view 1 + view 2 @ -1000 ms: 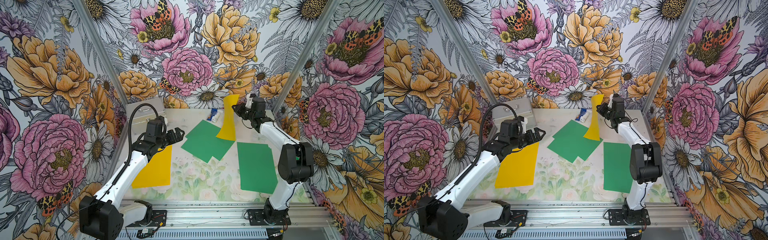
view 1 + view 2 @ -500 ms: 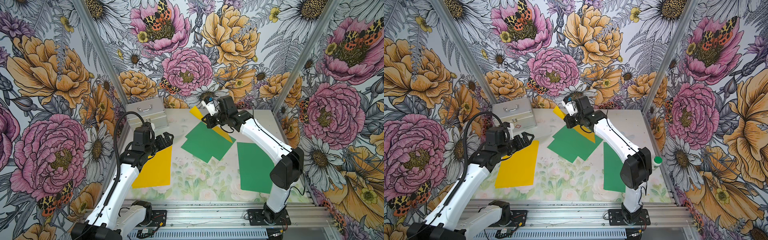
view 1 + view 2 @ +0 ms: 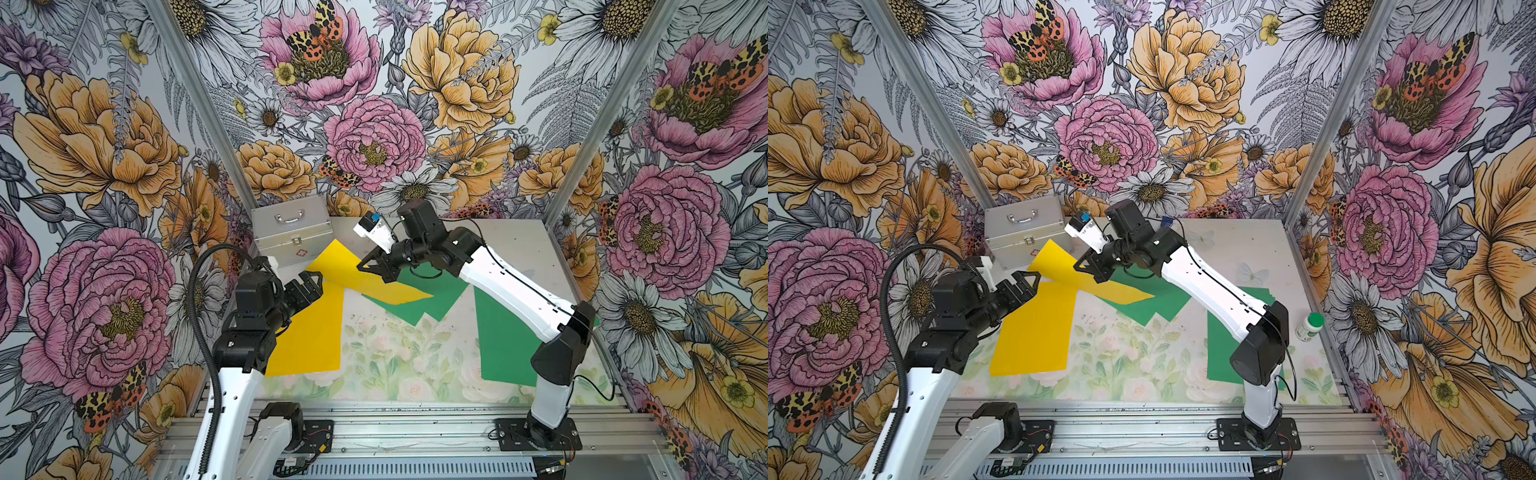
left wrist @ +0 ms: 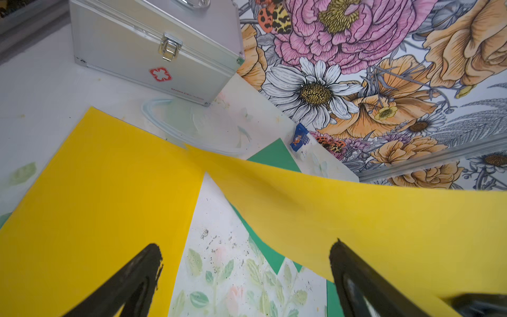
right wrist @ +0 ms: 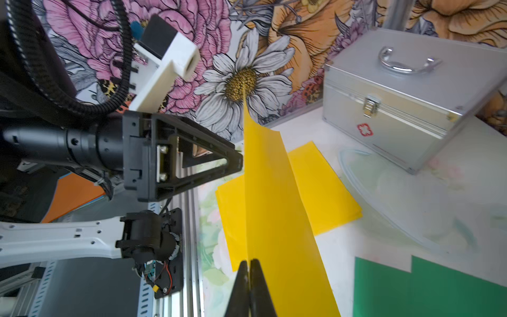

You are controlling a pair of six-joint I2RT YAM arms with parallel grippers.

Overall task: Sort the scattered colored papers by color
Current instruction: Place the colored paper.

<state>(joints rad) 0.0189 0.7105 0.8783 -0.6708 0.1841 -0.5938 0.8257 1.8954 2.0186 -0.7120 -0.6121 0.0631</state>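
Yellow paper sheet hung pinched in the right gripper near the silver metal case, probably bound for the flat yellow sheet; left gripper gaped.

Walls papered with huge pink and orange flowers and butterflies meet at aluminium posts around a pale floral tabletop, evenly lit.
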